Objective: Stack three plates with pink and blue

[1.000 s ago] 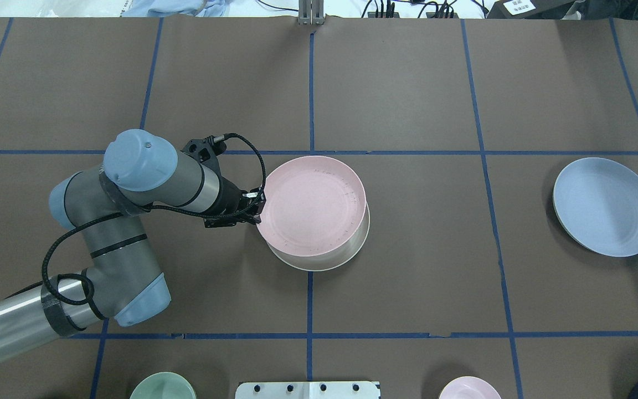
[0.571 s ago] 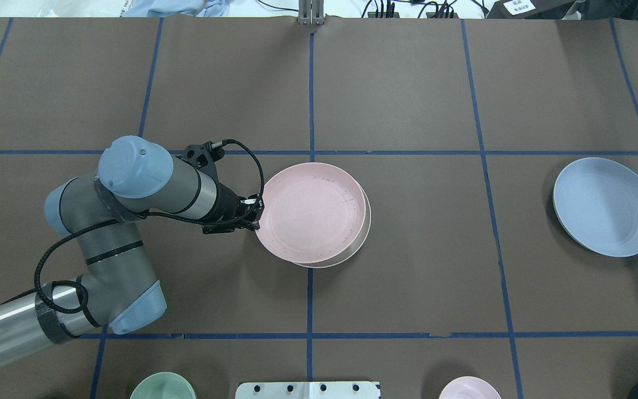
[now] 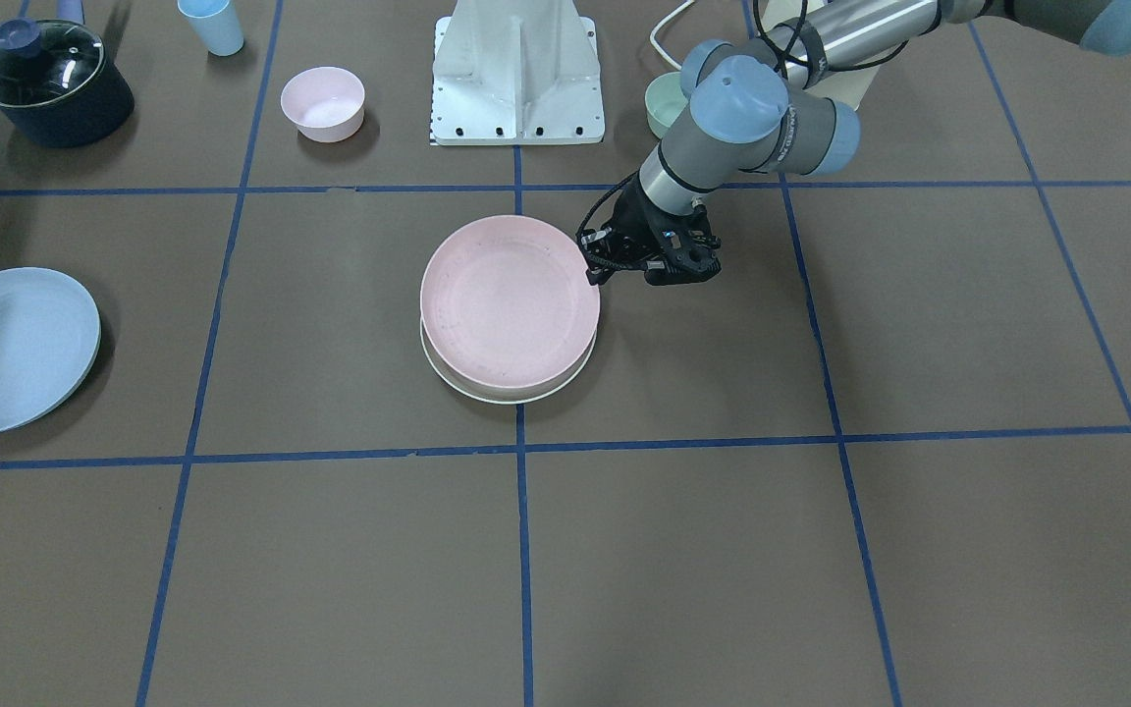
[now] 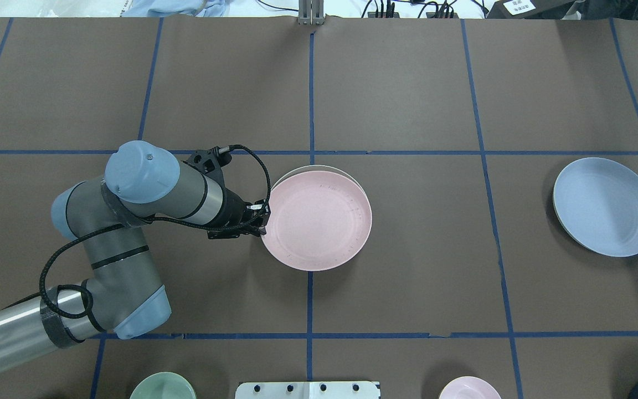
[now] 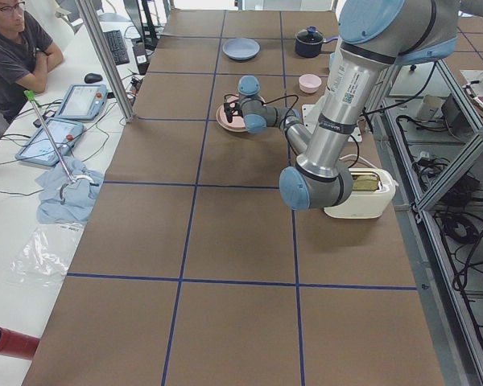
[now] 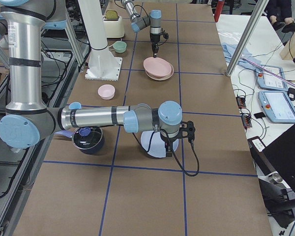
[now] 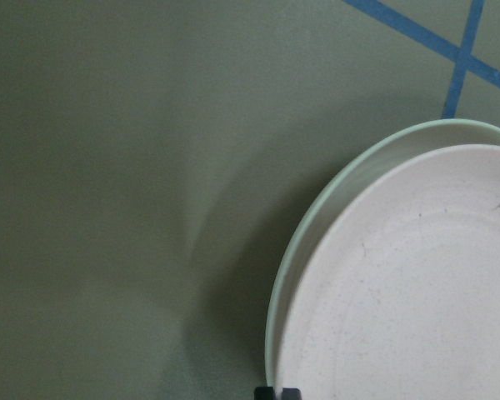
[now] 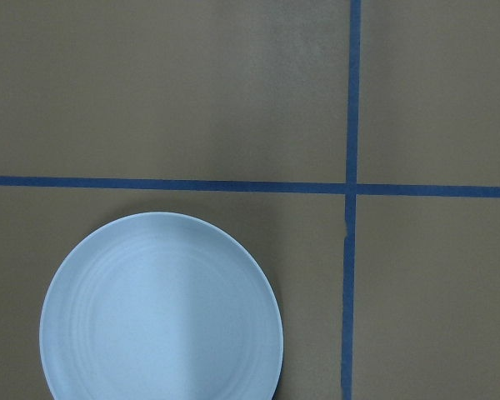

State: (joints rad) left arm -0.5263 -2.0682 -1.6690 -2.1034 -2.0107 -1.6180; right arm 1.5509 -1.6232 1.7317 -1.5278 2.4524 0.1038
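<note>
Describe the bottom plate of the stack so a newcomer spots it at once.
Look to the middle of the brown table, where the left claw grips the rim of the pink plate. The cream-white plate lies beneath that one, showing only as a pale crescent. Unlike the blue plate, alone at the table's side, it is mostly covered.

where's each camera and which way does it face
Front-facing: across the table, facing robot; left arm, pink plate.
Overhead: above the table, on the robot's side, looking down; left arm.
Exterior left: table's end; left arm nearest.
Exterior right: other end; right arm nearest.
Left wrist: down onto pink plate over white plate; fingertips.
Right wrist: down onto blue plate; no body.
Shared: overhead and right wrist both show the blue plate.
</note>
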